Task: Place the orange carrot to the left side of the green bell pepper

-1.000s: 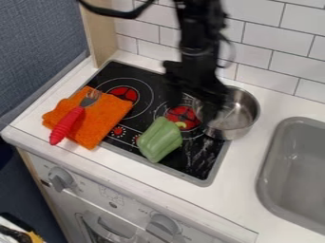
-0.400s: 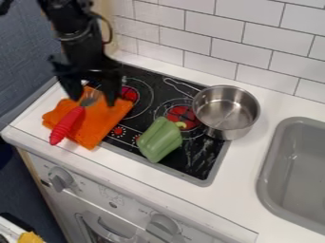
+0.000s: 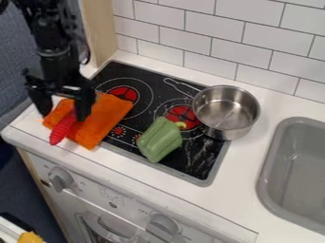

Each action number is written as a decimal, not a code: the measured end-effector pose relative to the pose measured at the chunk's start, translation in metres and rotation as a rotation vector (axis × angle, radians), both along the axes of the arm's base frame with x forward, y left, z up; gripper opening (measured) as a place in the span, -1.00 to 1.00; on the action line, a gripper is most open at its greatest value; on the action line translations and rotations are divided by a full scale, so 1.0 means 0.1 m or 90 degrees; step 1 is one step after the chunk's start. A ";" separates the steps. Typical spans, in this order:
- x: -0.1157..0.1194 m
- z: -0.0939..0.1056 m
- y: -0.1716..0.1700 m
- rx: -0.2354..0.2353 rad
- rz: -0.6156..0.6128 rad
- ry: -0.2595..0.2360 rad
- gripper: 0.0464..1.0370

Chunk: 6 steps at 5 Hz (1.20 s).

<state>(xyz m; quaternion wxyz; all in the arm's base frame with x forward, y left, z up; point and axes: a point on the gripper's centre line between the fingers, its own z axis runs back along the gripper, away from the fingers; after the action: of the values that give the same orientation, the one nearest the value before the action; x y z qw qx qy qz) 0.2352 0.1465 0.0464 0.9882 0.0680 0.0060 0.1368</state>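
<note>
Green bell pepper, one: on its side at the front of a black stovetop, to the right of the pincer as the camera sees it and nearer the camera; yellowish stem toward a red burner. Second red burner: farther back, just right of the pincer. Orange cloth, folded: beneath the pincer and out to its right, part on the stovetop, part on the white bench. Red handle, ridged: aslant on the cloth, upper end between the pincer's fingers, lower end toward the camera. Pincer: black, pointing down, fingers spread. Metal pot, round: well to the pincer's right, across the stovetop's edge, its handle angled back toward the pincer's side. Grey sink: farthest right of the pincer, set into the bench. Grey knobs, two: below the pincer, on the front panel. White tiled wall: behind the bench, right of the pincer.
</note>
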 end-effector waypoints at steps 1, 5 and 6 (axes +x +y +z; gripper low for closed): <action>-0.04 -0.09 0.03 0.006 0.010 0.026 0.93; -0.02 -0.19 0.02 0.011 0.045 0.045 -0.30; -0.02 -0.19 0.01 0.005 0.051 0.045 -0.30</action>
<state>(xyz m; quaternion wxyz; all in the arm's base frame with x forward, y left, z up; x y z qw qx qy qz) 0.2329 0.1474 0.0277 0.9808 0.0761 0.0429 0.1741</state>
